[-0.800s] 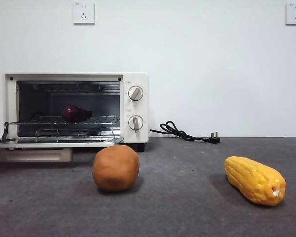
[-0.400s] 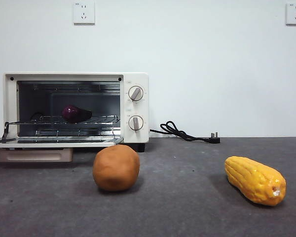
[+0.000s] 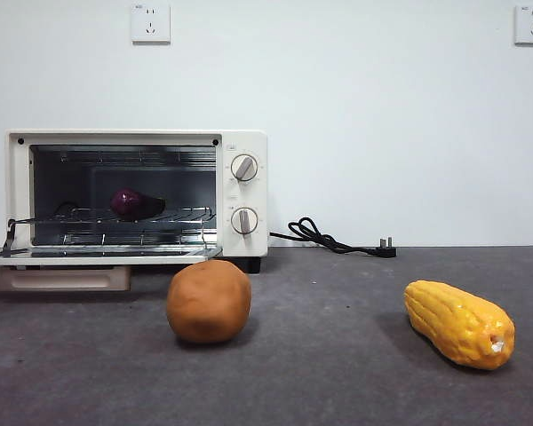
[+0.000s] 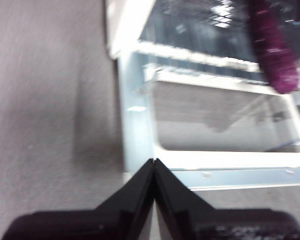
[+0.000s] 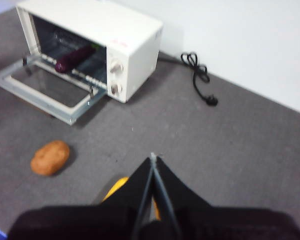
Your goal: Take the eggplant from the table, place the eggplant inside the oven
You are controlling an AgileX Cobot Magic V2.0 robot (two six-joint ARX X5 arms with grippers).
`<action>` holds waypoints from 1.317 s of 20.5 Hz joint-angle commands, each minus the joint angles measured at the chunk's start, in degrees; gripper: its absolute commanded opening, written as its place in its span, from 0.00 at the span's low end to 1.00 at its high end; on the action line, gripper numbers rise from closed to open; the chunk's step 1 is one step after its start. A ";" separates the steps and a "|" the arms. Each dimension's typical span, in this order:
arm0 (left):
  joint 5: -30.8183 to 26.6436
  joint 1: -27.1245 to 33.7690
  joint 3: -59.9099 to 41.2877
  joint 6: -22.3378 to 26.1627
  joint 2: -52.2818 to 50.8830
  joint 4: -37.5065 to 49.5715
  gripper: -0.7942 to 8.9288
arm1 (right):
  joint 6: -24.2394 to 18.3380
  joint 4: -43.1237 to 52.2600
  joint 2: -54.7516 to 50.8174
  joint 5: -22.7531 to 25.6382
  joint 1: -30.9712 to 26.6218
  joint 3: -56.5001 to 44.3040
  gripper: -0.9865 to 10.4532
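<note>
The left tool (image 4: pixel 154 165) hangs over the oven's lowered door, jaws pressed together, holding nothing. The right tool (image 5: pixel 152 159) is likewise closed and empty, above the surface (image 3: pixel 338 373). The eggplant (image 3: pixel 135 204) lies on the rack inside the oven (image 3: pixel 244 248), so the placing looks done; only closing the door might remain. One eggplant, one brown lump (image 3: pixel 209 301), one corn cob (image 3: pixel 458 323), one oven

The low front view faces the oven (image 3: pixel 138 195) level, while the left wrist hangs close above its door and the right wrist looks down from afar.
</note>
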 commanded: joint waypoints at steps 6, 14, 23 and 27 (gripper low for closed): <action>9.16 2.97 -0.50 0.92 14.10 4.57 0.08 | 5.05 -1.53 -4.46 -0.02 0.00 -6.88 0.08; 13.25 2.36 -0.50 1.33 24.35 10.27 0.08 | 7.93 -1.53 -4.66 -0.68 0.02 -7.23 0.08; 33.55 2.89 -0.48 -1.53 30.16 18.21 0.08 | 8.94 -1.53 -4.66 -0.13 0.02 -7.30 0.08; 43.39 2.60 -0.33 -7.23 30.14 24.13 0.08 | 8.94 -1.53 -4.66 0.00 0.02 -7.30 0.08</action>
